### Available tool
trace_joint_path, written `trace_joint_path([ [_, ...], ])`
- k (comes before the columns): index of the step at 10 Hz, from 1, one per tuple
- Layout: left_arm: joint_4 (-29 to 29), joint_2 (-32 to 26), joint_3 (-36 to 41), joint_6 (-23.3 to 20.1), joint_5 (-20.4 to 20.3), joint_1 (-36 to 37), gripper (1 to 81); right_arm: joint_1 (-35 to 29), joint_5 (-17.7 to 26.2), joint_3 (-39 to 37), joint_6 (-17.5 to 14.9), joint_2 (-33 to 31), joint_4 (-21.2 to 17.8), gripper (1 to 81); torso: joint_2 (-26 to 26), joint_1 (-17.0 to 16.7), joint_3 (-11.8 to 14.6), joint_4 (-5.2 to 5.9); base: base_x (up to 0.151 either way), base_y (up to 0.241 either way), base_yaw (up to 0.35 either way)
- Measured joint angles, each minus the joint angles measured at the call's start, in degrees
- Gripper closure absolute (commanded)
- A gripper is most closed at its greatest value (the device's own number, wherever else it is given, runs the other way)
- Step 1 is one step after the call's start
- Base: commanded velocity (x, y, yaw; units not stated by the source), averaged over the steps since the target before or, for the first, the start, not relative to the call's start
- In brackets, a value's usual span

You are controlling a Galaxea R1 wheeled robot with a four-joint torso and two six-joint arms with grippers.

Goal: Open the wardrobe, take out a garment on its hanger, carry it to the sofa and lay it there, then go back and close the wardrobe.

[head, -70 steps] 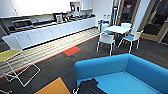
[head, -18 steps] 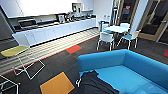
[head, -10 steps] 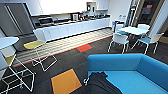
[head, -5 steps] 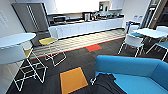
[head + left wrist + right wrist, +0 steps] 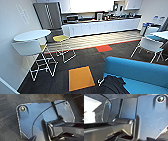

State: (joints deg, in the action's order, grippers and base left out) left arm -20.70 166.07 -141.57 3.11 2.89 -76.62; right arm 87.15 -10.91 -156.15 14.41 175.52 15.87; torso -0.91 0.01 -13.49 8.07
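Beside the sofa (image 5: 140,72), on its open side toward the wall, dark carpet (image 5: 82,58) runs free up to the striped floor (image 5: 100,39) and the kitchen cabinets (image 5: 100,26). An orange tile (image 5: 80,78) lies just beside the sofa's near end, a red tile (image 5: 104,48) farther off toward the cabinets.

The garment (image 5: 113,83) lies black and crumpled on the sofa's seat, at its near end, one edge hanging over the front. The hanger cannot be made out. The wardrobe cannot be placed from this position.

Across the open carpet from the sofa stands a round white table (image 5: 32,35), hard against the wall, with a white stool (image 5: 37,56) in front of it and a yellow-seated stool (image 5: 63,43) behind. A grey fridge (image 5: 48,16) stands beyond them at the cabinets' end. White-and-teal chairs (image 5: 150,46) stand behind the sofa's back.

Against the frame of half a second ago the whole scene has slid: the table and stools sit nearer the centre and the sofa farther to the side, so the camera has swung; the things themselves lie as before.

Both wrist views show the dark plate and jointed bar over carpet; whether either claw is wide or narrow cannot be told.
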Motion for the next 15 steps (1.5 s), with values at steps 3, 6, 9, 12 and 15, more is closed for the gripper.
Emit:
trace_joint_path([
  [3,0.23,0.88,-1.27,0.09,0.0,-0.01,1.0,0.17,0.02,-0.05,-0.28,0.04,0.02,1.0,0.0,0.0,0.0,0.0,0.0,0.0,0.328],
  [6,0.37,0.88,-1.4,0.13,0.02,-0.01,1.0,0.17,0.0,-0.09,-0.44,0.06,0.02,1.0,0.0,0.0,0.0,0.0,0.0,0.0,0.328],
  [9,0.39,0.9,-1.38,0.11,0.02,-0.01,1.0,0.17,0.02,-0.09,-0.44,0.06,0.02,1.0,0.0,0.02,0.0,0.0,0.0,0.0,0.328],
  [12,0.39,0.9,-1.38,0.13,0.06,-0.01,1.0,0.26,0.02,-0.09,-0.44,0.06,-0.17,1.0,0.0,0.02,0.24,0.0,0.0,0.0,0.328],
  [15,0.39,0.9,-1.4,0.09,0.02,-0.15,1.0,0.48,-0.02,-0.09,-0.41,0.09,-0.2,1.0,-0.02,0.0,2.42,0.0,0.0,0.0,0.328],
])
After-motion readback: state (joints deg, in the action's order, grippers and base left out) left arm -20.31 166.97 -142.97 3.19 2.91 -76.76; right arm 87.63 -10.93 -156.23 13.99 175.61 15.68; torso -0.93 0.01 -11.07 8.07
